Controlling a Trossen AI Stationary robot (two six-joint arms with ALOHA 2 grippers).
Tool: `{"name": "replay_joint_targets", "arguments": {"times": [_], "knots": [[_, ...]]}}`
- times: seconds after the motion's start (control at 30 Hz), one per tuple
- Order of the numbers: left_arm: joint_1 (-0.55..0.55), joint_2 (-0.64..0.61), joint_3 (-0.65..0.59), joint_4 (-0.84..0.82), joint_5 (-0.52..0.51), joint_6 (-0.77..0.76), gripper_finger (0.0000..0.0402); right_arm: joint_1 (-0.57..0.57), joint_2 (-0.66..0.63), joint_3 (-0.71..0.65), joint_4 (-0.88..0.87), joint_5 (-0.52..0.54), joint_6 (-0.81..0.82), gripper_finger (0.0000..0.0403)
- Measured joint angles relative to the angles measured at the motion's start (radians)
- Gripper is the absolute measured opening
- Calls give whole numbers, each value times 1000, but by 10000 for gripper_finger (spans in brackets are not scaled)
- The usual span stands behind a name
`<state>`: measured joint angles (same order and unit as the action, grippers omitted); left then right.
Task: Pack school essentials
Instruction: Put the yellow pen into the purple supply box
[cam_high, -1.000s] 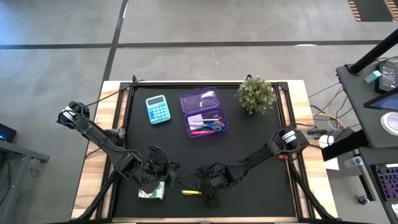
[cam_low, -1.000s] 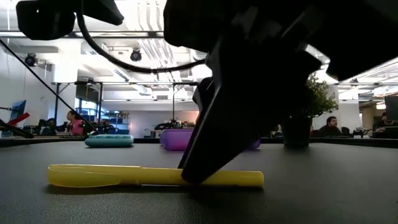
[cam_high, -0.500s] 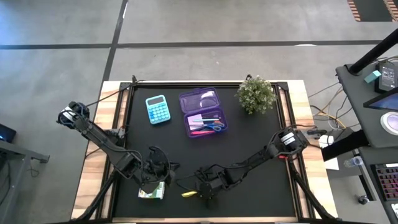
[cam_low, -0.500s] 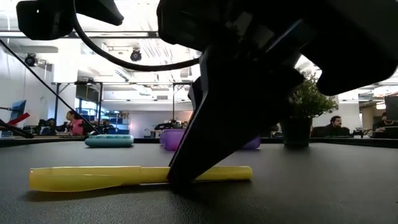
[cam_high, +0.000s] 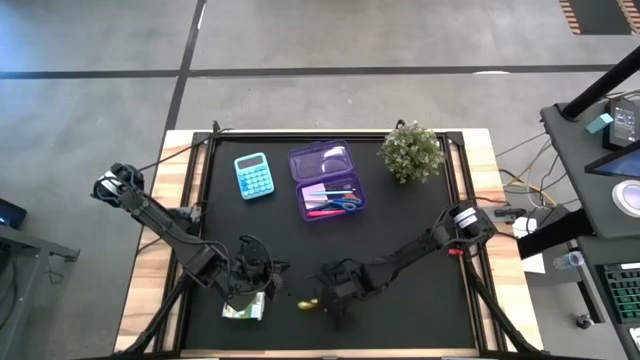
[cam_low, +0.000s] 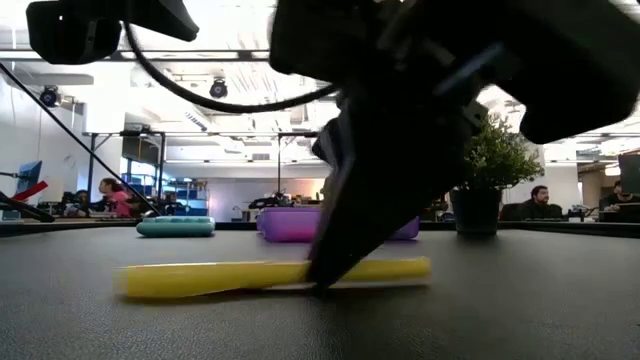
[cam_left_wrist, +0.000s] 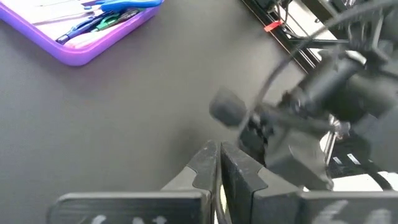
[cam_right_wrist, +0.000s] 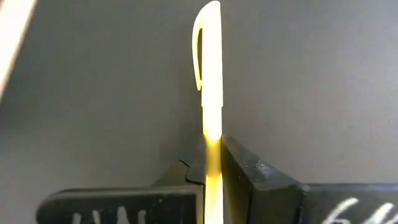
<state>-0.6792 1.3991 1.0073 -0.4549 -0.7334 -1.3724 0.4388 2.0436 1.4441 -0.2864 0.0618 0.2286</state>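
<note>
A yellow pen (cam_high: 308, 300) lies near the table's near edge, also clear in the low view (cam_low: 220, 278). My right gripper (cam_high: 330, 300) is shut on it. A small green-and-white packet (cam_high: 243, 310) lies flat on the black mat just left of the pen. My left gripper (cam_high: 252, 275) hovers beside the packet with its fingers (cam_left_wrist: 217, 168) shut and nothing in them. An open purple case (cam_high: 327, 182) at the far middle holds pens, blue-handled scissors (cam_high: 347, 204) and a white pad. My right gripper pinches the yellow pen's barrel (cam_right_wrist: 212, 140) between its two fingers, behind the clipped cap (cam_right_wrist: 208, 43). The fingers slant down from above, and the pen runs out forward between them. In the low view the pen sits low over the mat, slightly tilted; whether it is lifted clear I cannot tell.
A teal calculator (cam_high: 252, 175) lies at the far left of the mat. A leafy potted plant (cam_high: 412, 150) stands at the far right. The purple case's lid (cam_high: 320, 158) lies open toward the far edge. Bare black mat lies between the case and both grippers.
My right gripper has shifted a little toward the far edge with the yellow pen. The pen has slid along the mat and turned about, so it shows shorter from above and slanted in the low view.
</note>
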Motion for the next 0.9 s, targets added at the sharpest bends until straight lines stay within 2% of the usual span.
{"name": "replay_joint_targets", "arguments": {"times": [0.33, 0.57, 0.63, 0.77, 0.9], "knots": [[1, -1, 0, 0, -9, -2, 4, -179, -190, -2, -218, 60, -189, 14], [5, -1, 0, 2, -18, -9, 4, -409, -293, -11, -269, 72, -344, 14], [8, -1, 0, 2, -33, -10, 4, -481, -300, -19, -271, 50, -368, 14], [23, -1, 0, 2, -42, -10, 4, -599, -289, -54, -257, -61, -390, 13], [39, 2, 0, 4, -43, -13, 4, -663, -249, -91, -258, -70, -440, 14]]}}
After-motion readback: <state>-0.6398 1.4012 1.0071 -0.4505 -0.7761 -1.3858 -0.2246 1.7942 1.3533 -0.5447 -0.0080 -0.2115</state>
